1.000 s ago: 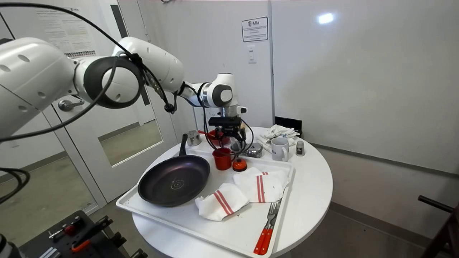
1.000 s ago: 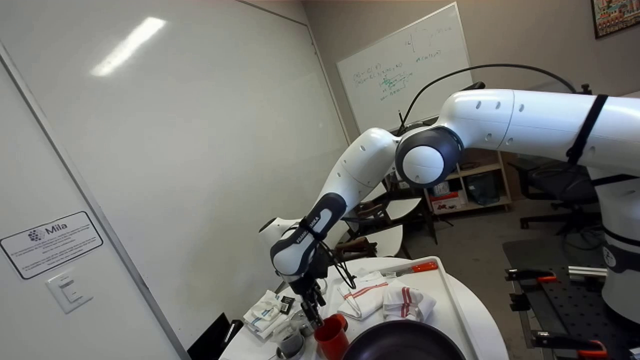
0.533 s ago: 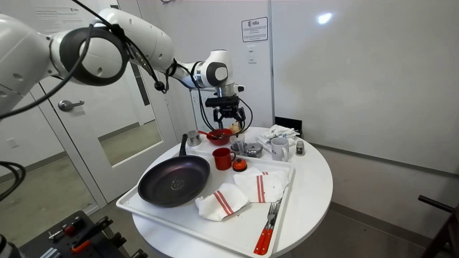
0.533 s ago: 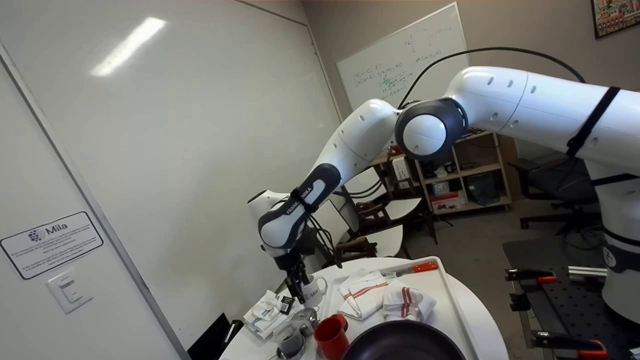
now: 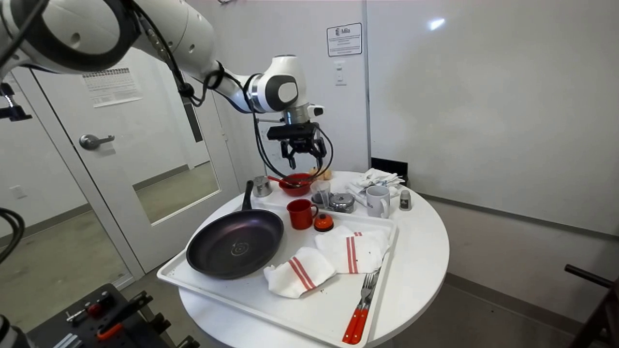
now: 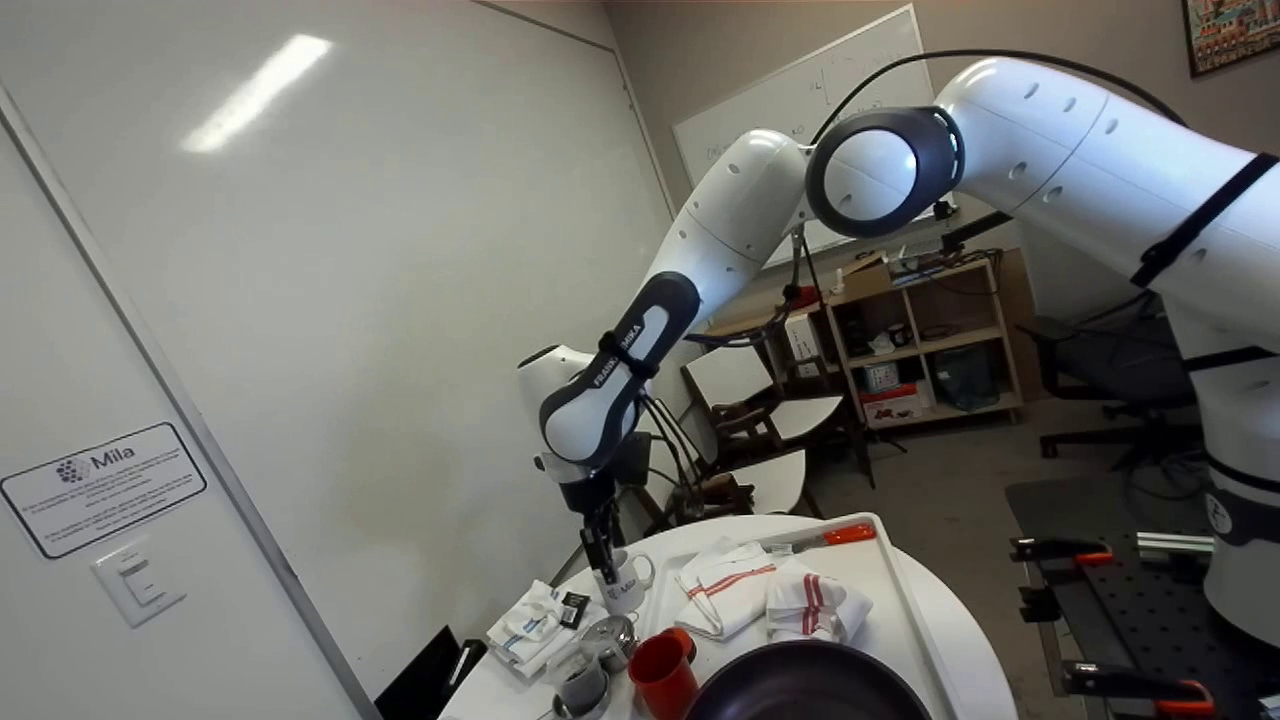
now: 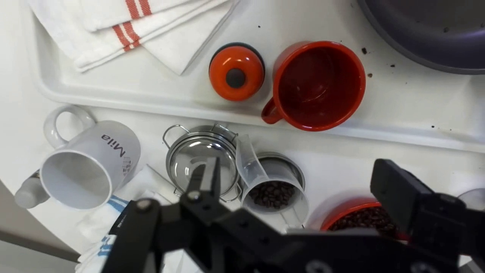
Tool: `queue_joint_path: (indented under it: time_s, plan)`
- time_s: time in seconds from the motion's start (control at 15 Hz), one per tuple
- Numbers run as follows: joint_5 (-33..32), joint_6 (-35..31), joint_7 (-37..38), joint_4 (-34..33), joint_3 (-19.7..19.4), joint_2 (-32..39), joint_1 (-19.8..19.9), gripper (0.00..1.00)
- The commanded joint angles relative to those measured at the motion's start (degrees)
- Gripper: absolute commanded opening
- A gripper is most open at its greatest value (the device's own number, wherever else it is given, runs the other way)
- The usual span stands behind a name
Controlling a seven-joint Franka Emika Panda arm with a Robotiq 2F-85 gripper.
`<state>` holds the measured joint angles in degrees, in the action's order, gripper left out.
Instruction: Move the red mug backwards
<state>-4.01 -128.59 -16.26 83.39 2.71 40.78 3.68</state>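
Standing upright in the tray (image 7: 151, 104), the red mug (image 7: 320, 86) lies below the jaws and across the tray's rim from them.

Jaws stand wide apart, holding nothing, hung on the side where the red bowl (image 5: 296, 190) sits on the table (image 5: 420, 251). The mug is between frying pan (image 7: 439, 34) and orange-domed item (image 7: 235, 77), just beside the rim; contact cannot be told. Its axis is vertical, with the loop handle (image 7: 271, 112) turned toward the rim. Against one second earlier, the jaws are higher and clear of the mug; the mug shows no change of place. Judged by position, the shift looks complete; any regrasp would require coming back over the tray and descending.
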Motion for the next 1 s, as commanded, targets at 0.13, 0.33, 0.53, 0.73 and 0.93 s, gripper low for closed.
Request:
queue_joint_path:
  time_s: [0.13, 0.33, 0.53, 0.73, 0.93]
  plan:
    - [3.21, -8.82, -0.61, 19.23, 0.75, -11.71, 2.22, 1.00]
    - [4.18, -11.84, -1.00, 27.49, 0.69, -16.94, 2.89, 1.00]
    - [5.31, -14.30, -1.56, 36.12, 0.70, -22.36, 3.44, 1.00]
    - [6.35, -15.60, -1.93, 42.09, 0.35, -26.27, 3.53, 1.00]
    - [5.05, -13.97, -0.47, 39.55, -0.61, -24.07, 2.46, 1.00]
